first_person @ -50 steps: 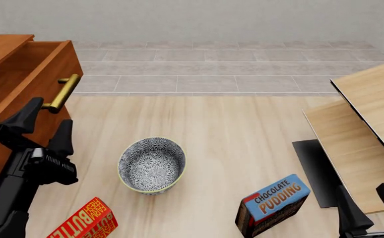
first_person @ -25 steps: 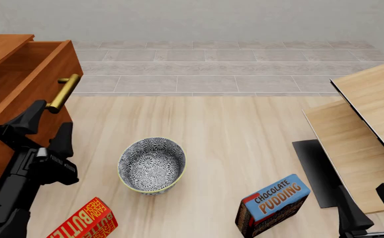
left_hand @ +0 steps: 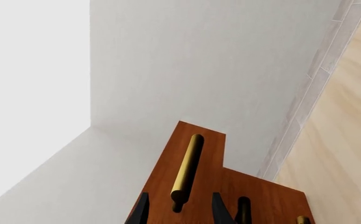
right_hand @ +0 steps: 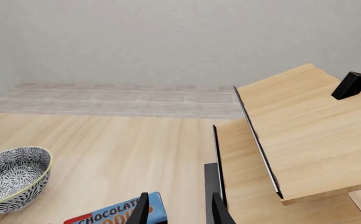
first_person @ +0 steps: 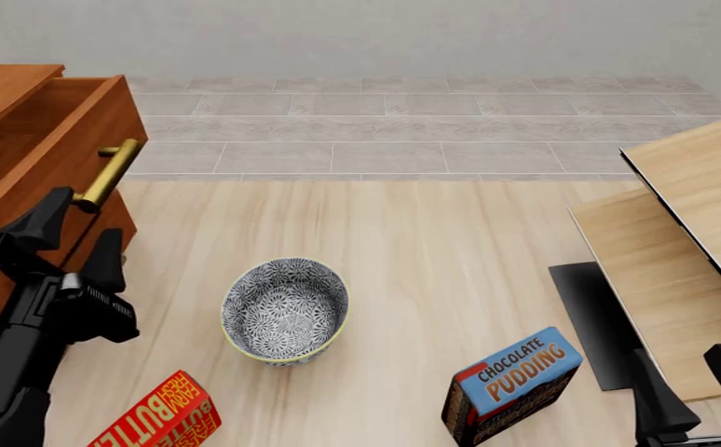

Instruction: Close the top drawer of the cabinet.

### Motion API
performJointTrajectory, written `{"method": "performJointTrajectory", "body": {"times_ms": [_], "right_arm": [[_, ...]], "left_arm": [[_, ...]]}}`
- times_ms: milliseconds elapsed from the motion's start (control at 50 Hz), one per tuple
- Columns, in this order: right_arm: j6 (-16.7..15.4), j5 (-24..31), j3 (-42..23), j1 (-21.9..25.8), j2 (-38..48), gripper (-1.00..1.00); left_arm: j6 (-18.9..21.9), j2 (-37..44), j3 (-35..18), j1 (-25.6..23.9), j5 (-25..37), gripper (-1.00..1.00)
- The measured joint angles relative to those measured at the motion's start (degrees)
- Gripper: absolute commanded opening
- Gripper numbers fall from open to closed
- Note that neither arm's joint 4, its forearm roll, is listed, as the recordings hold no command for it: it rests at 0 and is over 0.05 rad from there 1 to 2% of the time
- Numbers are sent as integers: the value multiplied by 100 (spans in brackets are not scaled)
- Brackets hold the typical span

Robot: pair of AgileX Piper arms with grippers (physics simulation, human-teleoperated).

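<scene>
The cabinet (first_person: 0, 93) stands at the left edge of the front view. Its top drawer (first_person: 125, 121) juts out toward the table middle, its brass bar handle (first_person: 106, 175) on the flat front. My left gripper (first_person: 84, 223) is open just below that handle, one fingertip close to the handle's lower end. In the left wrist view, the handle (left_hand: 187, 170) runs up the drawer front (left_hand: 199, 140), and its near end sits between the open left gripper's (left_hand: 179, 207) fingers. My right gripper (first_person: 684, 368) is open at the bottom right, holding nothing; it is also open in its own view (right_hand: 179, 210).
A patterned bowl (first_person: 285, 309) sits on the pale table beside the left arm. A red butter box (first_person: 162, 414) lies at the front edge, with a blue chocolate pudding box (first_person: 512, 382) near the right gripper. Pale wooden shelves (first_person: 684, 233) rise at the right.
The left gripper has shifted left against the drawer front, and the top drawer with its handle has slid a little way into the cabinet. The right arm has stayed put.
</scene>
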Motion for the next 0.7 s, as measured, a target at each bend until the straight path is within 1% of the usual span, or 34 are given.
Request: {"method": "performJointTrajectory", "body": {"times_ms": [700], "right_arm": [[-8, 24, 0, 91, 0, 100]], "left_arm": [[92, 185, -199, 515, 29, 100]]}}
